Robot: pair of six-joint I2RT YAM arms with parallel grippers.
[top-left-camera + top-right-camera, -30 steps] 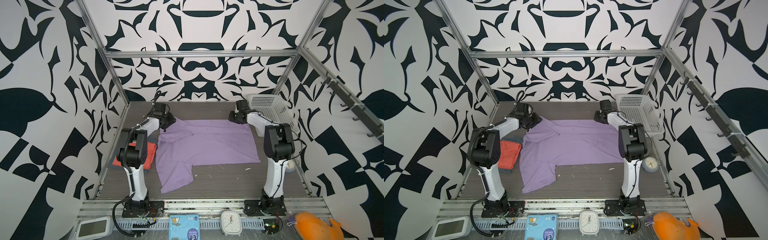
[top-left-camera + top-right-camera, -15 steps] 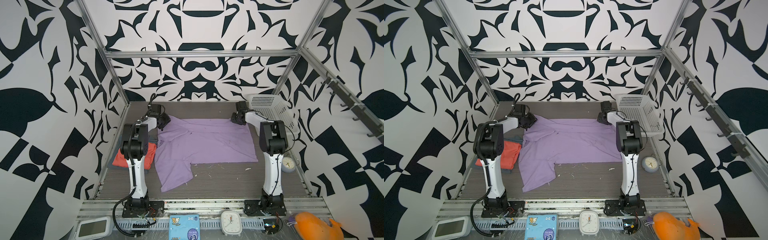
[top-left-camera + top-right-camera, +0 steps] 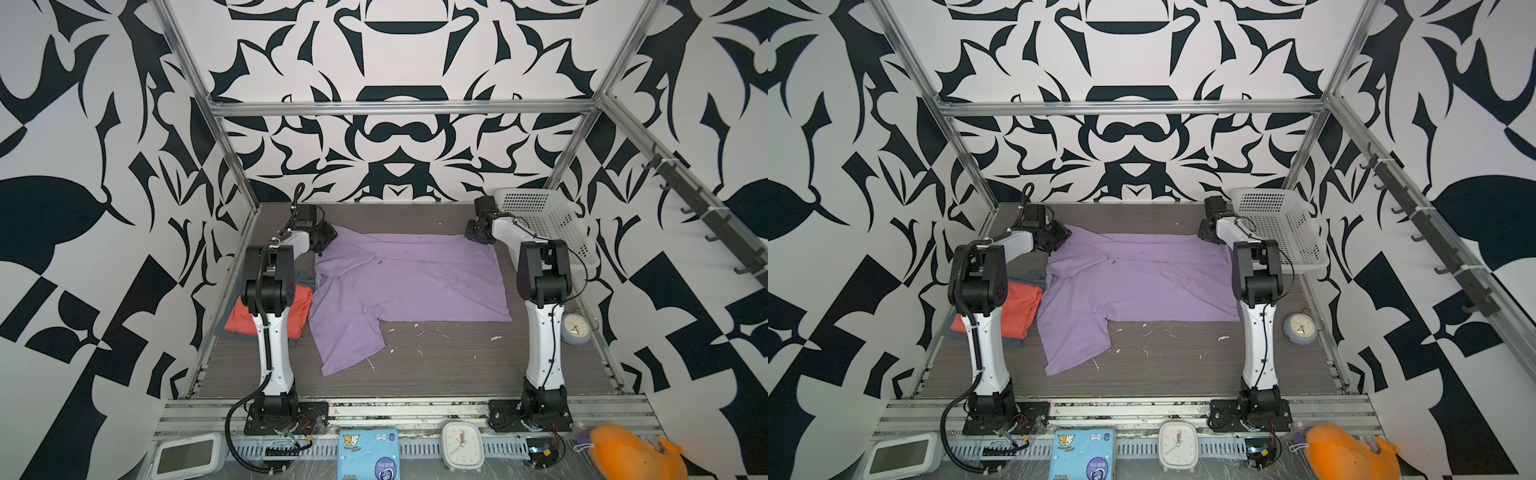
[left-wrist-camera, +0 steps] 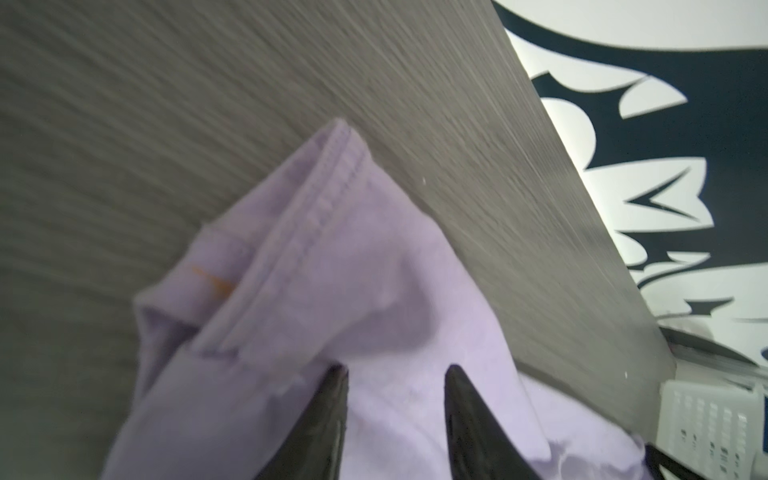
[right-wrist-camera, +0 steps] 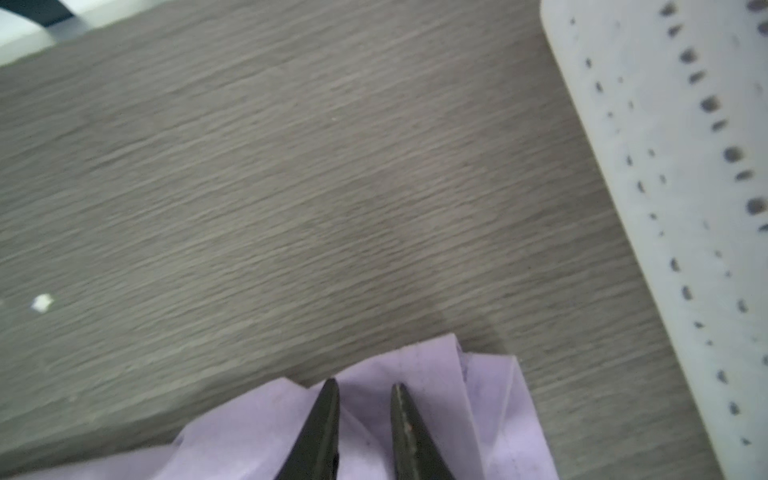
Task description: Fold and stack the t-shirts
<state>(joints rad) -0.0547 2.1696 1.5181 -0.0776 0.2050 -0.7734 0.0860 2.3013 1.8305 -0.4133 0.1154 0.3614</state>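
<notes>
Now: both arms stretch to the far side of the table (image 3: pixel 457 365), one at each far corner of the purple shirt (image 3: pixel 407 282).
Left gripper (image 3: pixel 327 240): low on the shirt's far left corner. From its wrist camera the two black fingers (image 4: pixel 332 415) stand a little apart, with bunched purple cloth beneath them. A stitched hem pokes out past the tips.
Right gripper (image 3: pixel 473 236): low on the shirt's far right corner. From its wrist camera its fingers (image 5: pixel 320 428) are slightly apart, resting on a pleated edge of the same cloth.
Purple shirt: spread mostly flat across the middle of the table, lightly wrinkled. One sleeve (image 3: pixel 349 345) reaches toward the near edge, and a small fold lies near the left gripper.
Red shirt (image 3: pixel 1021 307): folded, at the left edge of the table, touching the purple shirt's side, partly hidden behind the left arm.
Grey-blue shirt (image 3: pixel 1034 277): under the red shirt, with only its edges showing on the far and near sides.
Basket (image 3: pixel 540 216): white, perforated, at the far right corner of the table, just beside the right gripper.
Table surface: grey wood grain, with small white scraps (image 3: pixel 419 332) scattered just beside the purple shirt's near edge.
</notes>
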